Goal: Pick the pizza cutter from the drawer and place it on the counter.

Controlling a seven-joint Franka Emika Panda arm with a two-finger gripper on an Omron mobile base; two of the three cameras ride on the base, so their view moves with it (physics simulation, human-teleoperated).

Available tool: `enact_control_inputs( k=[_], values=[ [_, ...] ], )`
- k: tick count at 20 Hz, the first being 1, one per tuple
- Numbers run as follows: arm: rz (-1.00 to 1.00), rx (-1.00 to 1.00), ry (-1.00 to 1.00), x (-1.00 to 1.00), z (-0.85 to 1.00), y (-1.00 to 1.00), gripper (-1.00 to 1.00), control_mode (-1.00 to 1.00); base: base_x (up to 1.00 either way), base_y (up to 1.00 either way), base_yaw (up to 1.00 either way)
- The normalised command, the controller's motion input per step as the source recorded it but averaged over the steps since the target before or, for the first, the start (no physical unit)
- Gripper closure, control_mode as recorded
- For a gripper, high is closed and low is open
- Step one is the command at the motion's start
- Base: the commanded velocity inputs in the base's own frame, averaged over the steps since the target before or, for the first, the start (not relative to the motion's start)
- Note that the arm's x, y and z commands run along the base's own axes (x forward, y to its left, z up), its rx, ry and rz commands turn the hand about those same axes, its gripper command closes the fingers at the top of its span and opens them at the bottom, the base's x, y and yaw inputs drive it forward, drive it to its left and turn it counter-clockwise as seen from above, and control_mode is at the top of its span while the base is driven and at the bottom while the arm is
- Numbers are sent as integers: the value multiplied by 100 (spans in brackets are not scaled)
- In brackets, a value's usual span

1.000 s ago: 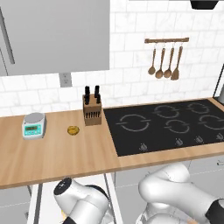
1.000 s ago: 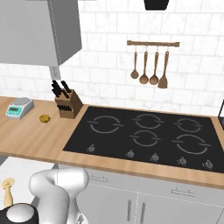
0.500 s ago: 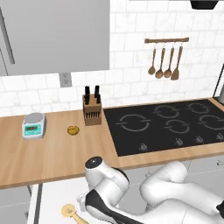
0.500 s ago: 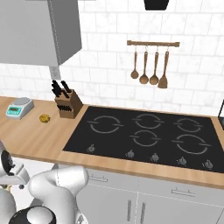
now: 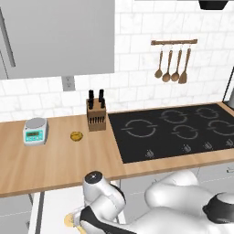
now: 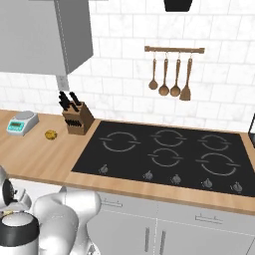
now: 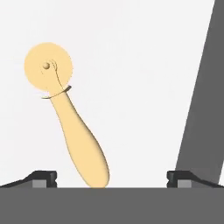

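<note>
Hovering wide open over the cutter (image 7: 65,118), which lies flat on the drawer (image 7: 131,65) floor, handle end between the fingertips (image 7: 43,177) and wheel pointing away, apparently so as to straddle the handle for a grasp; nothing held yet.

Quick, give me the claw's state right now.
Claw: open, holding nothing; its fingertips stand wide apart, and the pizza cutter lies flat in the drawer between them, ungripped.
</note>
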Motion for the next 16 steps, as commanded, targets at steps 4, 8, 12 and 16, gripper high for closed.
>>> enact_control_inputs(
  k=[4, 8, 12, 16],
  values=[
    [15, 5, 7, 13, -48, 63, -100, -100, 0, 0, 0],
    [13, 10, 10, 0, -46, 22, -100, -100, 0, 0, 0],
    [11, 2, 7, 4, -47, 21, -100, -100, 0, 0, 0],
    [4, 0, 4, 5, -34, 0, -100, -100, 0, 0, 0]
  ],
)
